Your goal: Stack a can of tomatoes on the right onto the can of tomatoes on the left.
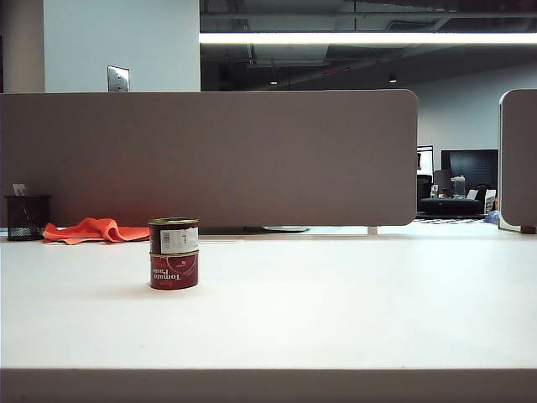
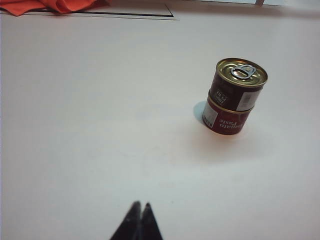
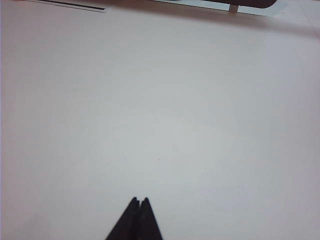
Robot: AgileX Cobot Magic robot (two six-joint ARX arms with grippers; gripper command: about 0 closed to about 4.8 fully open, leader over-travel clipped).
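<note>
Left pincer closed, right pincer closed, orange cloth behind stacked cans

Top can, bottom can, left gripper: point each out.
top can (image 2: pixel 241 75), left wrist view, on its pull-tab lid
bottom can (image 1: pixel 174 271), exterior view, on its red label
left gripper (image 2: pixel 140 206), left wrist view, at its closed fingertips

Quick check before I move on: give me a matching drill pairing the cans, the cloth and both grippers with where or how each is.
1 upper red tomato can
2 orange cloth
3 left gripper
4 right gripper

A crumpled by the grey partition
B shut, cans ahead of it
C stacked on the lower red tomato can
D shut over bare white table

Pairs: 1-C, 2-A, 3-B, 4-D
</note>
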